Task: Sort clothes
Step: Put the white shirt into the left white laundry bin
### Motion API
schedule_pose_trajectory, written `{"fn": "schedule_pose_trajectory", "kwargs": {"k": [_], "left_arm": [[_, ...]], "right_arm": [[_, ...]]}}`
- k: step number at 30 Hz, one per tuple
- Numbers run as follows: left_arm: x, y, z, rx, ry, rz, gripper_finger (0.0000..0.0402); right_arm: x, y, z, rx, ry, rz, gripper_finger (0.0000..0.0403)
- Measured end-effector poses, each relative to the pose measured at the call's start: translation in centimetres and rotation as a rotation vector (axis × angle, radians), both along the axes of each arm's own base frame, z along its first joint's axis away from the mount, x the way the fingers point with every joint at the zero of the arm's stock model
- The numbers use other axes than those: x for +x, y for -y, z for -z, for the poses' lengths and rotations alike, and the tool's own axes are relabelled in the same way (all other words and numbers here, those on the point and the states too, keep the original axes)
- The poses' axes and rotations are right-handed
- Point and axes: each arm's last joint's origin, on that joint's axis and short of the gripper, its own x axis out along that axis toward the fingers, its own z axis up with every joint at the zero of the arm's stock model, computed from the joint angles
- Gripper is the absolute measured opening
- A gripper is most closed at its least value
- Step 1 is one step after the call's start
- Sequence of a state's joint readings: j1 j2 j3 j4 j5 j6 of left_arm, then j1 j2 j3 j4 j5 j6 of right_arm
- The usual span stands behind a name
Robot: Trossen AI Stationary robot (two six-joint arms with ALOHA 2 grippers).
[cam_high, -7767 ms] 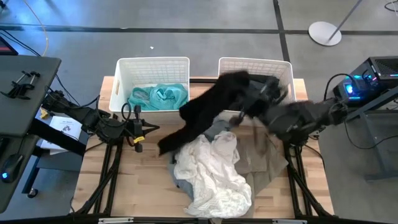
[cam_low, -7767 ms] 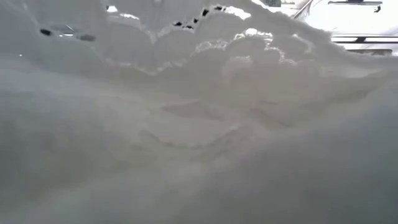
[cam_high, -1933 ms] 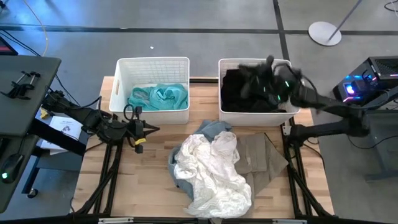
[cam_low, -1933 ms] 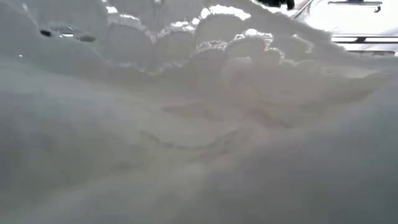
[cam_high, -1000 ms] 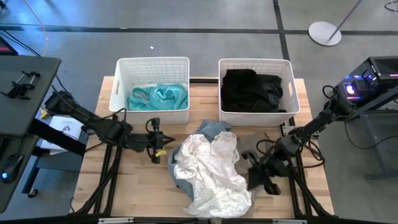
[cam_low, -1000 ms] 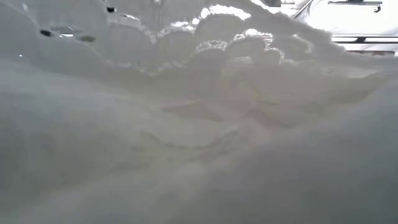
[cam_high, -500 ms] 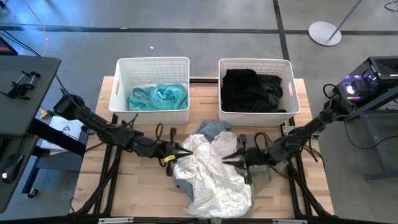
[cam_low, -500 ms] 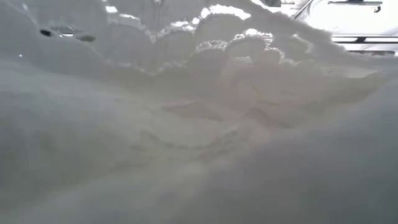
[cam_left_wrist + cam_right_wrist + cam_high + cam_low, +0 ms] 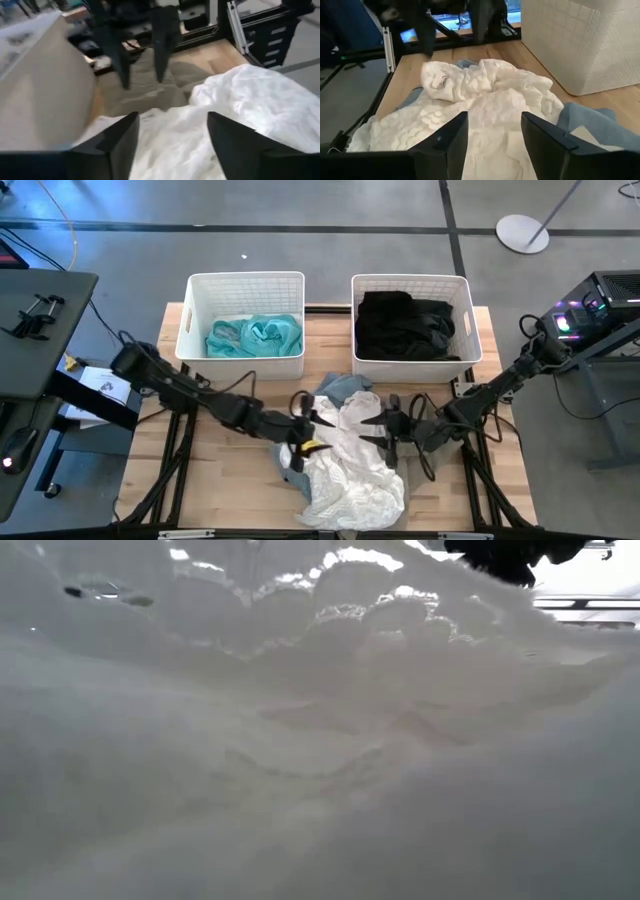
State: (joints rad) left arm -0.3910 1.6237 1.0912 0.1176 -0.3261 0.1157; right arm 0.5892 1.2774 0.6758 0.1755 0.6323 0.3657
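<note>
1. The white garment (image 9: 345,465) lies crumpled at the table's (image 9: 235,490) front edge, near the middle, and spreads back toward the table's centre; in the low view its lacy folds (image 9: 300,740) fill nearly the whole picture.
2. A light blue denim garment (image 9: 340,387) lies under the white one, showing at its far side and a little at its left side; the right wrist view shows the denim (image 9: 592,127) just beside the white fabric (image 9: 485,110).
3. A beige garment (image 9: 420,412) lies flat on the table to the right of the white one, mostly covered by the right arm.
4. The left gripper (image 9: 315,425) reaches in from the table's left side and sits at the white garment's left part; its fingers (image 9: 117,137) are spread apart over the white fabric (image 9: 250,100) and hold nothing.
5. The right gripper (image 9: 372,430) reaches in from the table's right side and points at the left gripper across the white garment; its fingers (image 9: 545,135) are also spread and hold nothing.
6. At the table's back edge stand two white lattice baskets: the left basket (image 9: 246,283) holds a teal garment (image 9: 255,335), and the right basket (image 9: 410,282) holds black garments (image 9: 405,325).
</note>
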Motion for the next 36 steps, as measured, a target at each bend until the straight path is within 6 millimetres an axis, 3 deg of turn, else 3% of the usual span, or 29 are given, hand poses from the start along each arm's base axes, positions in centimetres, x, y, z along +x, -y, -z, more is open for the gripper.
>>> {"fn": "schedule_pose_trajectory", "kwargs": {"k": [3,8,13,19,24,31,33,36], "left_arm": [[1.7,0.0,2.5,-0.088,-0.015,-0.057,0.0261],[3.9,-0.7,6.7,-0.055,-0.05,-0.084,0.0273],[4.3,-0.7,10.2,-0.052,-0.191,0.018,0.0274],[4.1,-1.5,12.2,-0.011,-0.341,0.0,0.0263],[3.7,-2.0,12.7,0.041,-0.416,0.026,0.0199],[3.6,-2.6,12.6,0.142,-0.409,0.011,0.0035],[3.5,-2.8,12.0,0.176,-0.394,-0.028,0.0014],[2.9,-3.1,10.3,0.283,-0.355,-0.125,0.0016]], "right_arm": [[0.0,0.0,0.0,0.001,0.001,0.0,0.0174],[0.0,0.0,0.0,0.001,-0.002,-0.004,0.0174],[0.0,0.0,0.0,-0.004,-0.005,-0.009,0.0174],[0.0,0.1,0.1,-0.016,-0.003,0.013,0.0174],[0.0,0.1,0.1,-0.017,-0.002,0.016,0.0174],[0.0,0.1,0.0,-0.01,-0.001,0.018,0.0174],[0.0,0.1,0.1,-0.01,-0.001,0.018,0.0174],[0.0,0.1,0.1,-0.01,-0.002,0.018,0.0174]]}}
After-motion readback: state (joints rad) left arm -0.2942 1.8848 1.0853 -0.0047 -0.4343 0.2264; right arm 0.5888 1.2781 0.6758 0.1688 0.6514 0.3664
